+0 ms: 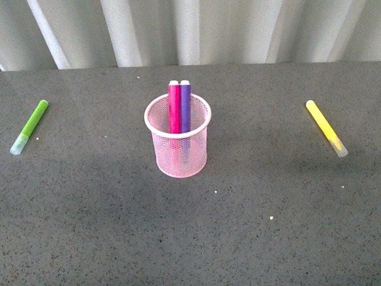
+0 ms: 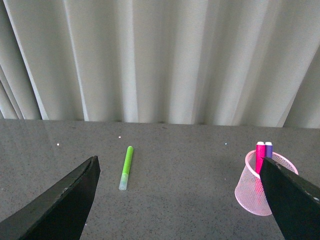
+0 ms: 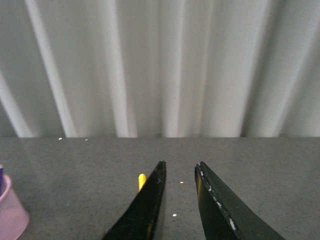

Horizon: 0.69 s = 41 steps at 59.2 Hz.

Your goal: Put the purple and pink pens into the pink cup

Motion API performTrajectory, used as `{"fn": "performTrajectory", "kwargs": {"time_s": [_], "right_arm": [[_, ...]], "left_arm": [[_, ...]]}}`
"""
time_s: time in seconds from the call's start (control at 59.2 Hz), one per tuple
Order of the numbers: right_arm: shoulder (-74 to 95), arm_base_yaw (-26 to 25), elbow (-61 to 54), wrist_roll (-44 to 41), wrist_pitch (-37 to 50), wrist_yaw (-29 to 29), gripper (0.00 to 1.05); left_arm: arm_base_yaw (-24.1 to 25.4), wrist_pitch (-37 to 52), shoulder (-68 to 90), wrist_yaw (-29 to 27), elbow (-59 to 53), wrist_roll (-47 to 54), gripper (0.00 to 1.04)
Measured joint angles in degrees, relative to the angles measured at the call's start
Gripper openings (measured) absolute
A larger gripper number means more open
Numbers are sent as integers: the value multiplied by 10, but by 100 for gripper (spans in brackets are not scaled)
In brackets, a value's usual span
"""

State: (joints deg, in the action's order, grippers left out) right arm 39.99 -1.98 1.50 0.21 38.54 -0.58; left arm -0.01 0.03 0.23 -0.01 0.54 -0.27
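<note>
The pink cup (image 1: 180, 140) stands upright at the middle of the grey table. The magenta-pink pen (image 1: 174, 107) and the dark purple pen (image 1: 186, 106) stand side by side inside it, their ends above the rim. The cup (image 2: 255, 190) and both pens (image 2: 260, 152) also show in the left wrist view. My left gripper (image 2: 180, 167) is open and empty, raised over the table between the green marker and the cup. My right gripper (image 3: 180, 167) is shut and empty; the cup's edge (image 3: 11, 215) shows in its view. Neither arm shows in the front view.
A lime-green marker (image 1: 30, 127) lies at the far left of the table, also in the left wrist view (image 2: 126, 166). A yellow marker (image 1: 326, 127) lies at the right; its tip (image 3: 142, 181) shows behind my right gripper's finger. A pleated curtain (image 1: 182, 22) backs the table.
</note>
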Motion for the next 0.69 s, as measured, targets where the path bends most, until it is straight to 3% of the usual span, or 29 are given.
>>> {"fn": "performTrajectory", "kwargs": {"time_s": [0.051,0.693], "right_arm": [[-23,12,-1,0,-18,0,3],[-224,18,-2,-2,-208,5,3]], "left_arm": [[0,0,0,0,0,0,98],[0,0,0,0,0,0,98]]}}
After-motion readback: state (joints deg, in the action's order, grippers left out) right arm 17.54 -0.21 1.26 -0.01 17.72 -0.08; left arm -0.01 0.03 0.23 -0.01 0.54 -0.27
